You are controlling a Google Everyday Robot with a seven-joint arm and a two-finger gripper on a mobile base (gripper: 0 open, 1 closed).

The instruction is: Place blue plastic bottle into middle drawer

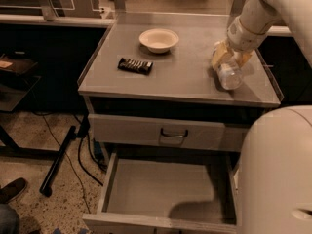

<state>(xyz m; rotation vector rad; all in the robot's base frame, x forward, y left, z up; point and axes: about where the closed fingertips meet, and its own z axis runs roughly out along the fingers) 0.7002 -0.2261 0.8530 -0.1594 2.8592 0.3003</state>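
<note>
The middle drawer [156, 189] lies open from above, but the robot's body [278, 169] crowds its right side. The gripper [228, 63] is over the countertop's [185, 79] right end.

clear blue plastic bottle [229, 75] lying on the cabinet top [185, 77] near its right edge, gripper [227, 58] right over it, middle drawer [146, 186] pulled open below, shallow, grey

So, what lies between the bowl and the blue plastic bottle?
Only bare grey cabinet top, as the camera view shows. The gripper is at the far end of the blue plastic bottle.
</note>
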